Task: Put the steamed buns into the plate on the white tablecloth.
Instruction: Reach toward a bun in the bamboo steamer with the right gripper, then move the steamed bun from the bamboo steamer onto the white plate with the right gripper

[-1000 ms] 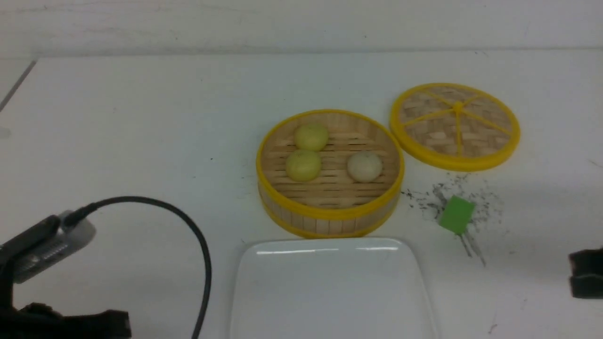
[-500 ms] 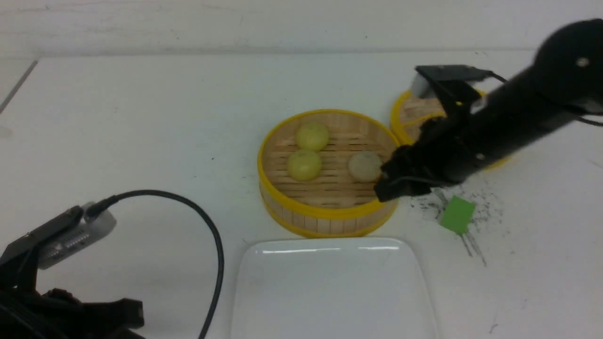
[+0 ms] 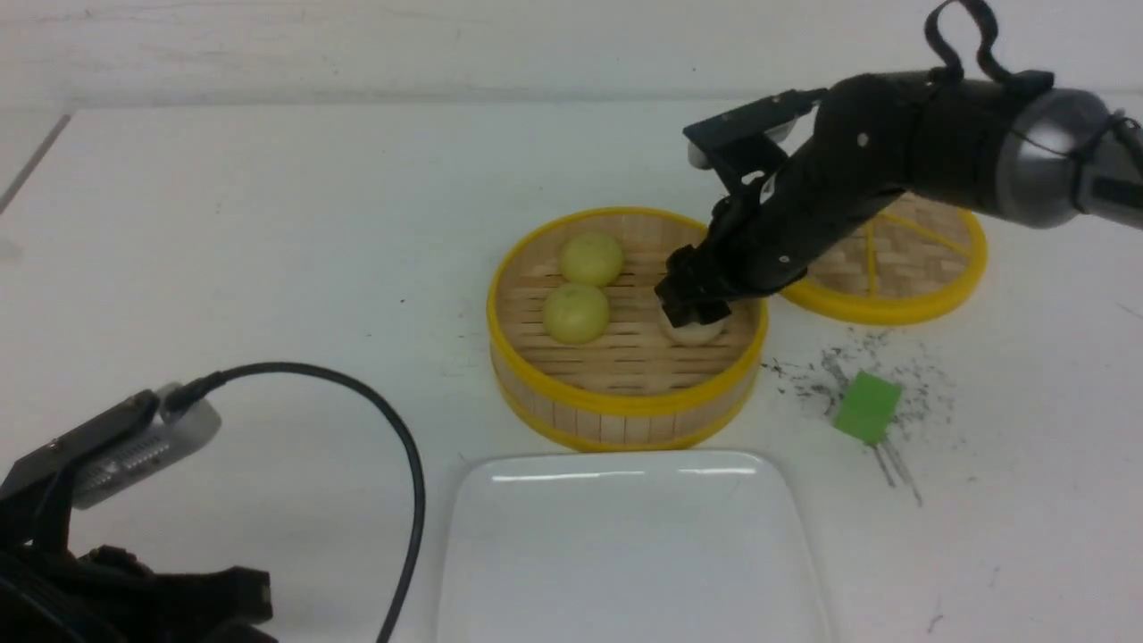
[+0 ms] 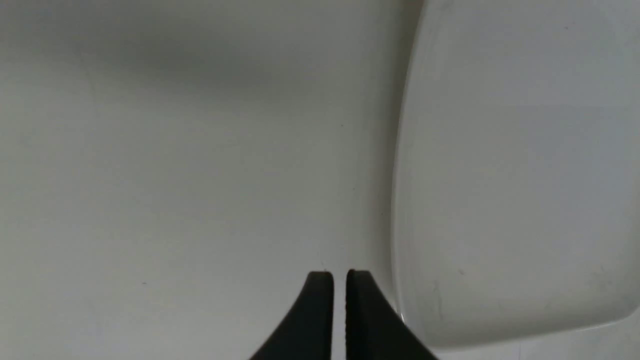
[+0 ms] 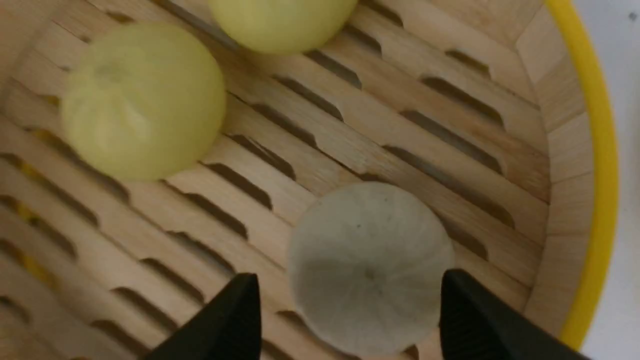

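Note:
Three steamed buns lie in the round bamboo steamer [image 3: 625, 406]: two pale yellow ones [image 3: 591, 259] [image 3: 576, 313] and a beige-white one [image 3: 695, 334]. My right gripper [image 3: 692, 313] is open, low inside the steamer, its jaws on either side of the beige-white bun [image 5: 370, 265]; in the right wrist view [image 5: 350, 282] one finger stands close against the bun. Both yellow buns [image 5: 142, 100] [image 5: 282, 20] lie beyond it. The white plate [image 3: 625, 536] lies empty just in front of the steamer. My left gripper [image 4: 339, 275] is shut and empty over the white tablecloth [image 4: 175, 175], beside the plate's edge [image 4: 405, 200].
The steamer's woven lid [image 3: 893, 277] lies at the back right, partly under my right arm. A green block [image 3: 866, 406] sits on grey scribbles [image 3: 804, 379] right of the steamer. My left arm's camera [image 3: 116, 451] and black cable [image 3: 406, 464] are at the front left.
My right arm has swung in from the right edge, over the lid, and lowered its gripper into the steamer around the beige-white bun. My left arm shifted slightly a second ago, then stayed still.

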